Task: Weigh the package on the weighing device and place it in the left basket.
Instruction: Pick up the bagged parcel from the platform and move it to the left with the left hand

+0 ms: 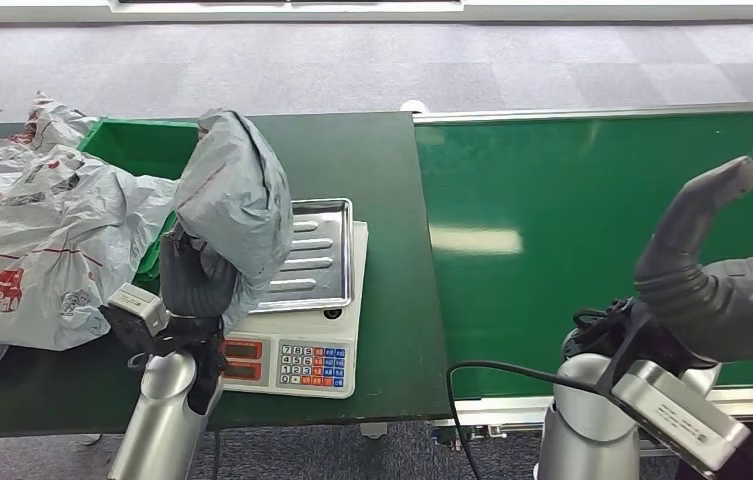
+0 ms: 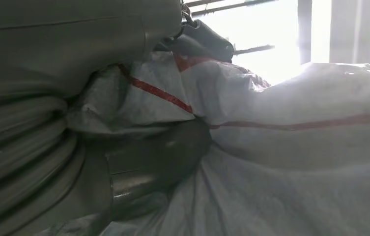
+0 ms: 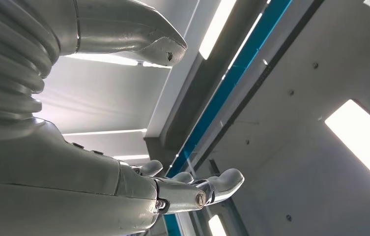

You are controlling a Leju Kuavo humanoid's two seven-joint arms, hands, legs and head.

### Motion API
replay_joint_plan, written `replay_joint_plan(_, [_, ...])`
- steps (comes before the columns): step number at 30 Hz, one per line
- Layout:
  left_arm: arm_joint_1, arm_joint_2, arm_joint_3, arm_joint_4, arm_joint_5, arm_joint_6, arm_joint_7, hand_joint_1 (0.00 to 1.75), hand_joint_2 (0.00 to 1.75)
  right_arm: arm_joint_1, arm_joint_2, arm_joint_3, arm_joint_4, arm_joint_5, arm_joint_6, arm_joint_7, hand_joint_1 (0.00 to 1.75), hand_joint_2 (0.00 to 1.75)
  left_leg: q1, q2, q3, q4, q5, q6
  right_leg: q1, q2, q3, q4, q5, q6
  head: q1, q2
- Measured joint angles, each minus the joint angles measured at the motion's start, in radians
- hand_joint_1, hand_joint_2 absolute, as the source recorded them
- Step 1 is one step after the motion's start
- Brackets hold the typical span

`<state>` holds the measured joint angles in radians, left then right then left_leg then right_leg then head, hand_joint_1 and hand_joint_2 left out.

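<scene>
Soft grey package lifted off the scale, gripped low by the left hand.

The dark surface [image 1: 372,150] carries a heap of white bags [image 1: 32,240], the green basket [image 1: 142,145] behind them and the scale [image 1: 302,345] with its steel tray [image 1: 317,255]. The package [image 1: 237,195] hangs upright above the tray's left edge, a limp, crinkled poly bag that looks light and slippery; a full grasp around a bunched fold seems safest. The left hand [image 1: 192,280] is clamped on its lower part. The right hand [image 1: 697,225] is raised over the green belt [image 1: 552,220], fingers apart, holding nothing.
</scene>
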<state>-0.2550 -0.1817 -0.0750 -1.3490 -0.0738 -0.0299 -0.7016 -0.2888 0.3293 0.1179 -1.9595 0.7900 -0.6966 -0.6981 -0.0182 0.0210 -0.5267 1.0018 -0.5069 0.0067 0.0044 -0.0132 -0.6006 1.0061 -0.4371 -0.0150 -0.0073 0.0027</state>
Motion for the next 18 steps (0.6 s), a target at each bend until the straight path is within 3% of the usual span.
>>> replay_joint_plan(5, [-0.052,0.0,0.032,-0.06,-0.068,0.143,0.0,1.75,1.75,0.001,0.0,0.0,0.009,0.0,0.0,0.0,0.0,1.75,0.0,0.0,0.0,0.0,0.0,0.0,0.0,0.0,0.0,0.0,0.0,0.0,0.0,0.0])
replay_joint_plan(18, [-0.078,-0.001,0.045,-0.093,-0.086,0.167,0.0,1.75,1.75,0.003,-0.001,0.0,0.018,0.0,0.0,0.0,0.0,1.75,0.0,0.0,0.0,0.0,0.0,0.0,0.0,0.0,0.0,0.0,0.0,0.0,0.0,0.0])
